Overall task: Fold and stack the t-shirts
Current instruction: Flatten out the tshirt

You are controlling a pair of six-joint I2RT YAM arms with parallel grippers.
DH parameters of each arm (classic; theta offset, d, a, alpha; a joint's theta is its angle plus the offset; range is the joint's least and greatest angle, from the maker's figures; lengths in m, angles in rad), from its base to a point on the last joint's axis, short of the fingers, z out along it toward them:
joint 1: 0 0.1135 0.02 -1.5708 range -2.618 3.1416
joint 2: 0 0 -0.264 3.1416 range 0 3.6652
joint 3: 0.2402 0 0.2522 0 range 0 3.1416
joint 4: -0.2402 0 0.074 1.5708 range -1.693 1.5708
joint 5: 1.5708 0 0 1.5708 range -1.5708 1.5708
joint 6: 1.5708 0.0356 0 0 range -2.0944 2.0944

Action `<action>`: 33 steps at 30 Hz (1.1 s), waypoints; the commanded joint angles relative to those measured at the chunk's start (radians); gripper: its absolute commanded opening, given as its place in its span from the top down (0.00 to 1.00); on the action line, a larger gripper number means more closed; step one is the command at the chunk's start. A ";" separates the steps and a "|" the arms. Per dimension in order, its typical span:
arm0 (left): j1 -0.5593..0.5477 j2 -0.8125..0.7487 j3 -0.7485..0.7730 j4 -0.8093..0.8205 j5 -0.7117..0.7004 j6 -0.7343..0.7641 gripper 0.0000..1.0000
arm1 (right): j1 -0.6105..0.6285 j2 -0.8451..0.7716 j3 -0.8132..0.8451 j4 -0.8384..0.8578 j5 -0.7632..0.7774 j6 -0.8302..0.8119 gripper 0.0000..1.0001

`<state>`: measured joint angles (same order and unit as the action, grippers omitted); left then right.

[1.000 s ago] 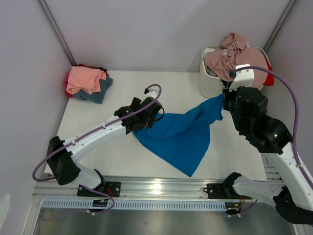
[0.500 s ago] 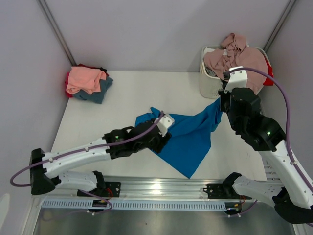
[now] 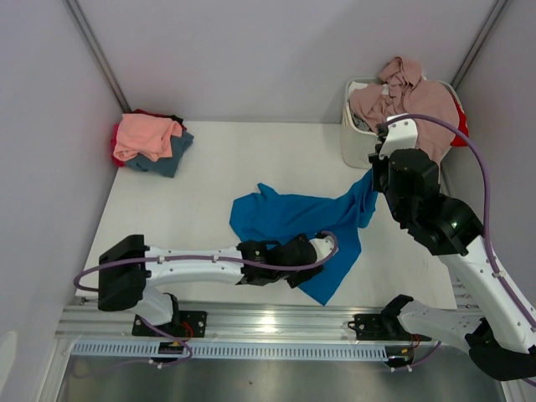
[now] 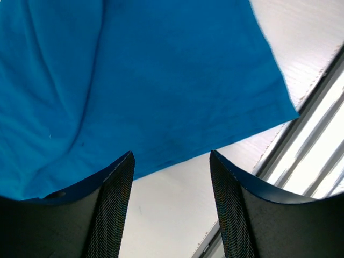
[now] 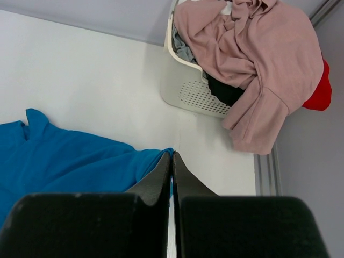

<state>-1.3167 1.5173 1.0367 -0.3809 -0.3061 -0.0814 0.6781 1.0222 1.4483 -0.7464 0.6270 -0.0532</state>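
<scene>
The blue shirt (image 3: pixel 285 219) runs lengthwise leftward from the right gripper (image 5: pixel 172 156), apparently clamped on its raised corner. The left gripper (image 4: pixel 171 158) gapes empty above its near hem.

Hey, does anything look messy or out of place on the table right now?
The bright blue t-shirt lies rumpled across the table, one corner pinched in the right gripper. The mauve-pink shirt spills over the rim of the white basket, hanging down outside it.

Nothing legible anywhere in the room.
Looking it over, I find no letter, number, logo or label that can be made out on the blue t-shirt (image 3: pixel 285 216), the white basket (image 3: pixel 356 149) or the table (image 3: pixel 218 167).
</scene>
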 commanded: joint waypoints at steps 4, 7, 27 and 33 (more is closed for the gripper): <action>-0.053 0.089 0.143 0.079 0.064 0.060 0.39 | -0.003 -0.017 0.001 -0.001 0.007 0.026 1.00; -0.072 0.132 0.160 0.077 0.096 0.063 0.39 | -0.003 -0.022 -0.003 -0.008 0.007 0.030 1.00; -0.142 0.296 0.209 0.083 0.292 0.032 0.40 | -0.005 -0.007 -0.038 -0.047 0.023 0.049 1.00; -0.159 0.376 0.258 0.089 0.311 0.043 0.40 | -0.005 -0.011 -0.043 -0.068 0.017 0.085 1.00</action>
<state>-1.4605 1.8645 1.2407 -0.3218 -0.0181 -0.0441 0.6765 1.0183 1.4044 -0.8112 0.6380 0.0051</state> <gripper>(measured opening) 0.602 0.006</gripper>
